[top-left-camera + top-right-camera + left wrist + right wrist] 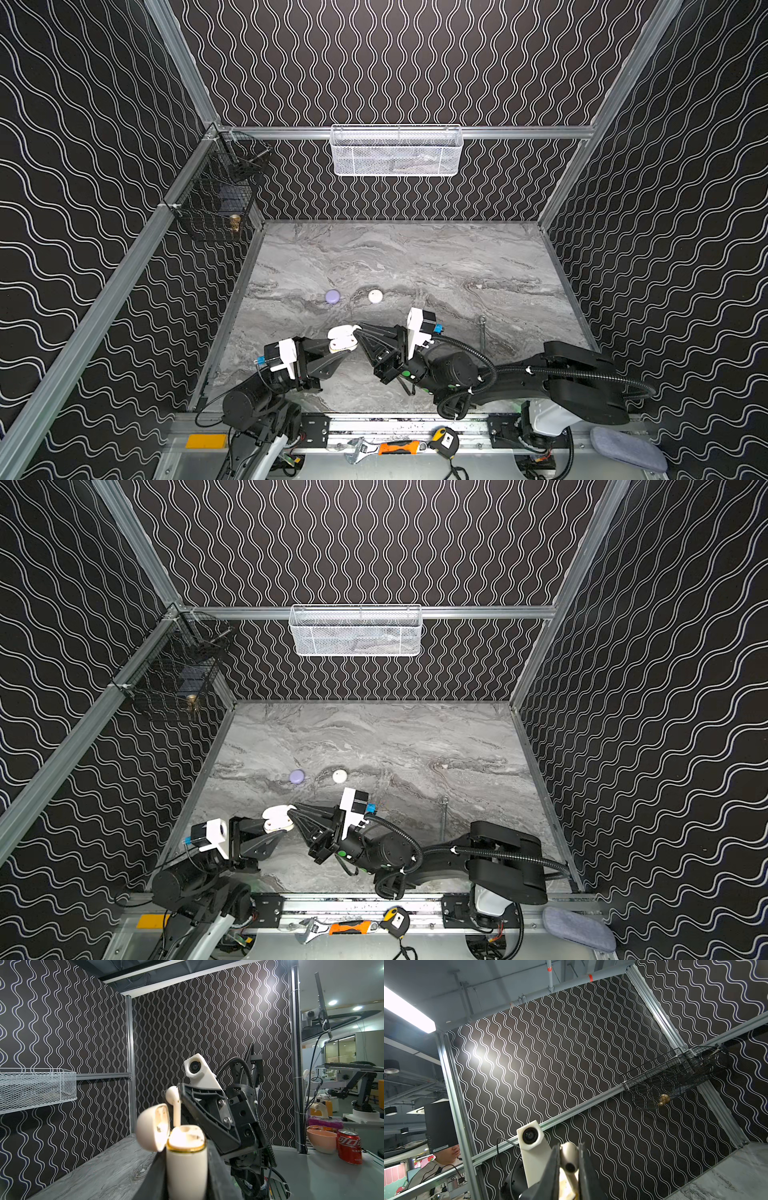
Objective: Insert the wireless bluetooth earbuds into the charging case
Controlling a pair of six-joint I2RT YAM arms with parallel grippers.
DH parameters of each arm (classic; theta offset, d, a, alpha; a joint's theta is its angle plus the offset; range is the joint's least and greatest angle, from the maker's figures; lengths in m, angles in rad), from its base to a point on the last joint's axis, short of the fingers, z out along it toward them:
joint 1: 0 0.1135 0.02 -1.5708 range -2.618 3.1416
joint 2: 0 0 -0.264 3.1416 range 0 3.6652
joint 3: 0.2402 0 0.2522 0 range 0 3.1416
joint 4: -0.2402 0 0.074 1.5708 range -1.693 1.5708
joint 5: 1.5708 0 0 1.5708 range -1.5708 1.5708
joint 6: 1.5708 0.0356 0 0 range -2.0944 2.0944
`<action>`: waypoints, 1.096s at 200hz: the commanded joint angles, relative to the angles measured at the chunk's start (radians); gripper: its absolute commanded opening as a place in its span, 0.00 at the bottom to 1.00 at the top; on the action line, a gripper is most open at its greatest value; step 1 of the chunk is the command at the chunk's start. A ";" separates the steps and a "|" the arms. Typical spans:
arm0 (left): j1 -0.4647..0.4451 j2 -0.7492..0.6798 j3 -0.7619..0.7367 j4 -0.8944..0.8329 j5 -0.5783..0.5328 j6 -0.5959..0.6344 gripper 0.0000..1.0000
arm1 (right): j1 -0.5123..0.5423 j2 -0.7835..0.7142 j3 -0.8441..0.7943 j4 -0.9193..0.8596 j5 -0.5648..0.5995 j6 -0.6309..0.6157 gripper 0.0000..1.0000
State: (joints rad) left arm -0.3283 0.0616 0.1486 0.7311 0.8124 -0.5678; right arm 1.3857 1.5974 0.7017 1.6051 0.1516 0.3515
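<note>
In both top views, over a grey marbled table [415,257], the left pincer [342,348] clamps a smooth, rounded cream charging case [345,338], its lid open. Left wrist view: a glossy cream earbud [175,1103] hangs stem-down at the case's open top. Right wrist view: the right pincer [569,1155] pinches that earbud.

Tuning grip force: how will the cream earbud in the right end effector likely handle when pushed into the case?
The earbud looks glossy and rounded, so it may twist or slip in the right end effector, shut on its head. Small and hard-looking, it is probably light and stiff, its stem unlikely to bend.
</note>
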 commanded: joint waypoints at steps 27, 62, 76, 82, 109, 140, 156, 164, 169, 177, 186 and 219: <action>0.000 -0.019 0.019 0.001 -0.030 0.026 0.00 | 0.012 0.025 0.001 0.044 -0.060 0.012 0.00; 0.000 -0.018 0.014 -0.001 -0.034 0.032 0.00 | 0.019 0.032 -0.001 0.061 -0.063 0.022 0.00; 0.000 -0.020 0.014 -0.007 -0.037 0.036 0.00 | 0.022 0.034 0.001 0.053 -0.068 0.021 0.00; 0.000 -0.021 0.014 -0.004 -0.039 0.035 0.00 | 0.024 0.033 0.001 0.053 -0.065 0.020 0.00; 0.000 -0.029 0.016 -0.027 -0.047 0.044 0.00 | 0.029 0.043 -0.001 0.064 -0.064 0.027 0.00; 0.000 -0.039 0.019 -0.044 -0.053 0.050 0.00 | 0.034 0.052 0.003 0.065 -0.061 0.020 0.00; 0.000 -0.044 0.028 -0.083 -0.065 0.066 0.00 | 0.037 0.050 0.001 0.066 -0.060 0.019 0.00; 0.000 -0.046 0.029 -0.091 -0.070 0.071 0.00 | 0.037 0.047 0.000 0.063 -0.063 0.014 0.00; 0.000 -0.046 0.029 -0.091 -0.069 0.071 0.00 | 0.038 0.047 -0.001 0.064 -0.062 0.011 0.00; 0.000 -0.047 0.028 -0.084 -0.068 0.069 0.00 | 0.039 0.045 -0.003 0.062 -0.054 0.009 0.00; 0.000 -0.047 0.028 -0.085 -0.070 0.069 0.00 | 0.039 0.047 -0.008 0.068 -0.049 0.011 0.00; 0.001 -0.036 0.022 -0.075 -0.076 0.072 0.00 | 0.041 0.043 -0.012 0.072 -0.057 0.009 0.00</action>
State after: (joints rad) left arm -0.3283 0.0185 0.1635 0.5854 0.7879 -0.5159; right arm 1.4132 1.6268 0.6991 1.6093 0.2138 0.3489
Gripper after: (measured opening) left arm 0.249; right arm 0.151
